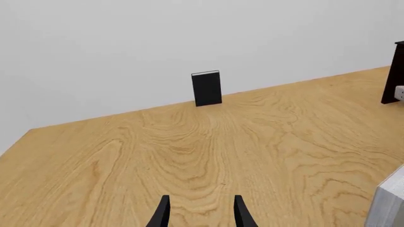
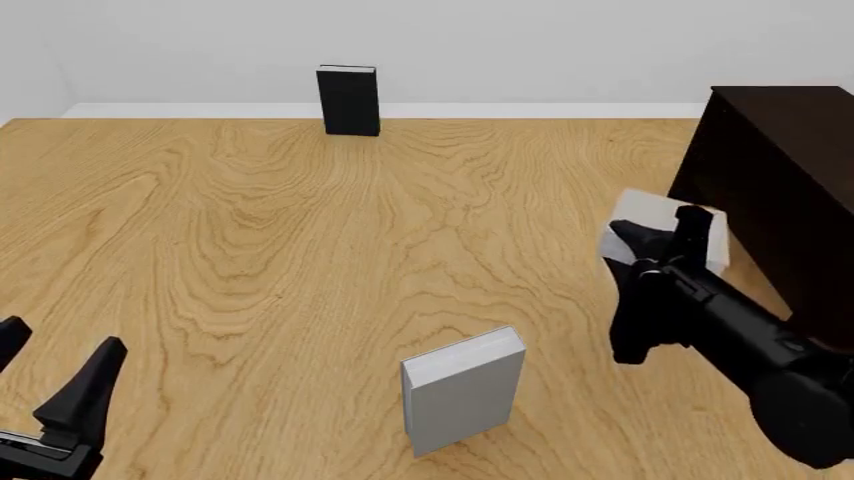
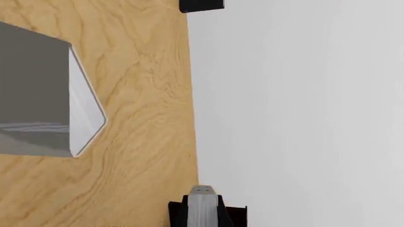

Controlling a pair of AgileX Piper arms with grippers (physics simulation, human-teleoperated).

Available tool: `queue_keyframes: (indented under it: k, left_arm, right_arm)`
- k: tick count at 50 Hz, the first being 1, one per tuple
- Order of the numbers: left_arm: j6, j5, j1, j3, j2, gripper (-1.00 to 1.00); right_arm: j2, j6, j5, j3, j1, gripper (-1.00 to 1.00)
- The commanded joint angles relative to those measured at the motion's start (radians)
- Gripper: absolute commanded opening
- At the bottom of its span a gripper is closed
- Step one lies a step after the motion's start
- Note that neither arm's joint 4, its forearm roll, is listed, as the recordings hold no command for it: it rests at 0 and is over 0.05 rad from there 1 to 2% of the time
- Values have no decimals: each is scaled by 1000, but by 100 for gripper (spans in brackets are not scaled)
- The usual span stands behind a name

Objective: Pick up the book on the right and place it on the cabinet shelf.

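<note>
The right light-grey book [image 2: 657,210] is held off the table just in front of the dark cabinet [image 2: 781,170]. My right gripper [image 2: 627,238] is rolled on its side, holding this book from its near side and partly covering it. In the right wrist view the fingers [image 3: 202,189] show closed on the book between them. My left gripper [image 2: 54,390] is open and empty at the near left, and its two fingers are apart in the left wrist view [image 1: 200,210].
A second light-grey book [image 2: 463,390] stands at the near middle, also in the left wrist view [image 1: 388,201]. A black book [image 2: 347,100] stands at the table's far edge by the wall. The cabinet's edge shows in the left wrist view [image 1: 394,71].
</note>
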Motion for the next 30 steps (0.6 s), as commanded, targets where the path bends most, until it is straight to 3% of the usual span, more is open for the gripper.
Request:
queue_keyframes:
  k: [1,30]
  left_arm:
    - [1,-1,0,-1,4,100]
    - [3,0,1,-1,2,100]
  right_arm:
    - [53,-17,-61,-26,-48,-100]
    - [118,-10,-103,-70,-158,-100]
